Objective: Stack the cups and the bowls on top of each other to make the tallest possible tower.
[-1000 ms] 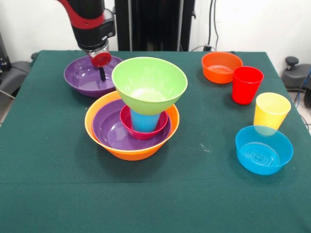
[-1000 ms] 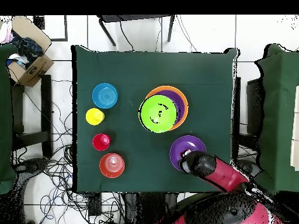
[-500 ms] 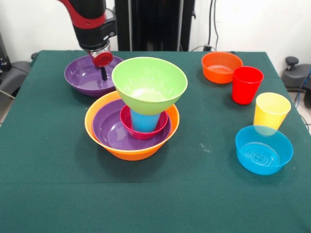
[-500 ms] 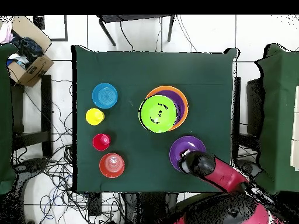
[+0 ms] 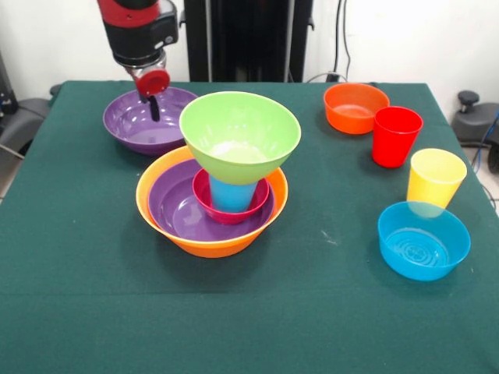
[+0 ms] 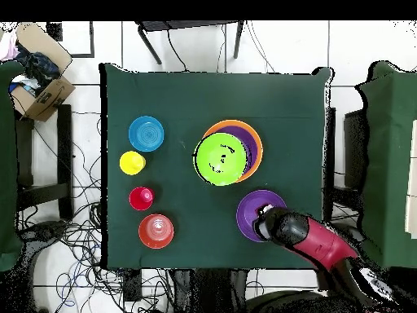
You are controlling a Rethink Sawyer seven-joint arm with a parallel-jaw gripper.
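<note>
Table, floor and clutter around the work area

A dark green cloth (image 5: pixel 93 312) covers the table. In the overhead view, an open cardboard box (image 6: pixel 37 69) holding dark items sits on the pale tiled floor (image 6: pixel 285 45) off one corner of the table, black cables (image 6: pixel 81 212) trail over the floor on that side, and a dark-framed chair or stand (image 6: pixel 189 33) stands at the edge opposite the box's corner row. More green-covered surfaces (image 6: pixel 389 155) flank the table.

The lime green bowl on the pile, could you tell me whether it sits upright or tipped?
Upright: the green bowl rests mouth-up on the blue cup.
</note>
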